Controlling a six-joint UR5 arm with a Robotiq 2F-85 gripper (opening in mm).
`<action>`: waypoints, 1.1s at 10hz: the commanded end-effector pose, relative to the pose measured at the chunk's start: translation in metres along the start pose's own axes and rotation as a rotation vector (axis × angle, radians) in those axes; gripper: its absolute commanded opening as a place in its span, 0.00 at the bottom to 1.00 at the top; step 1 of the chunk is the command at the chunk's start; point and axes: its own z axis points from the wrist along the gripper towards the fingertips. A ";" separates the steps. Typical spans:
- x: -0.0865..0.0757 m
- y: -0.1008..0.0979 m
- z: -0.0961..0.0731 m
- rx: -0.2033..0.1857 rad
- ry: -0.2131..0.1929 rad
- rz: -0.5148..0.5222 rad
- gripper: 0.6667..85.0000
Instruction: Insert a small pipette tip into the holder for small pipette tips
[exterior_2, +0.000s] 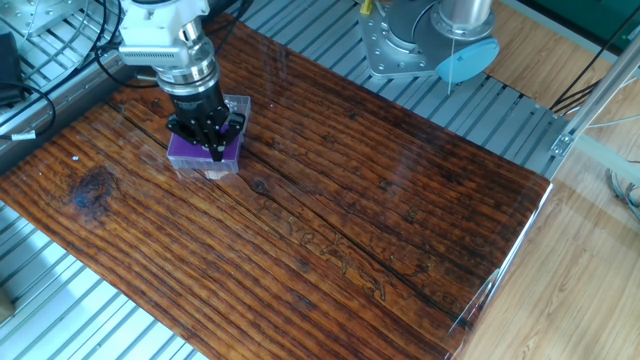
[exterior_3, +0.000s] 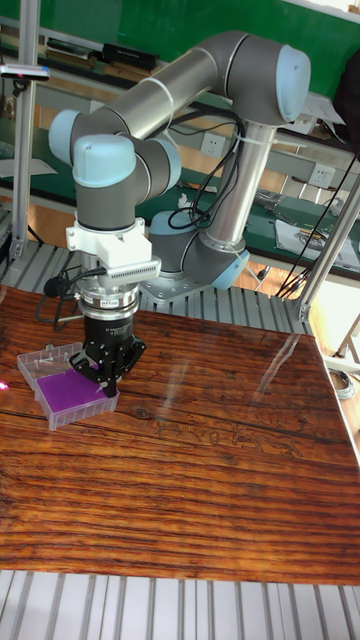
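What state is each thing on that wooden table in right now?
Holder for small pipette tips: upright on the table, purple grid facing up, clear lid hinged open behind it.
End effector: pointing down over the holder's purple grid; fingers close together, grip unclear.
Small pipette tip: too small to make out.
Wooden table: level, bearing the holder.

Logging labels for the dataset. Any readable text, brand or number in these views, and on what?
None readable.
Arm: no legible brand or number.
Holder: purple grid, no print visible.
Tabletop: dark squiggles in the wood, not readable as text.
Papers on the back bench: too small to read.
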 end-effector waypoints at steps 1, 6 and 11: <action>-0.001 -0.002 0.000 0.003 -0.002 0.001 0.04; 0.000 0.000 -0.001 -0.003 0.000 0.002 0.04; 0.003 -0.003 -0.002 0.005 0.013 -0.015 0.04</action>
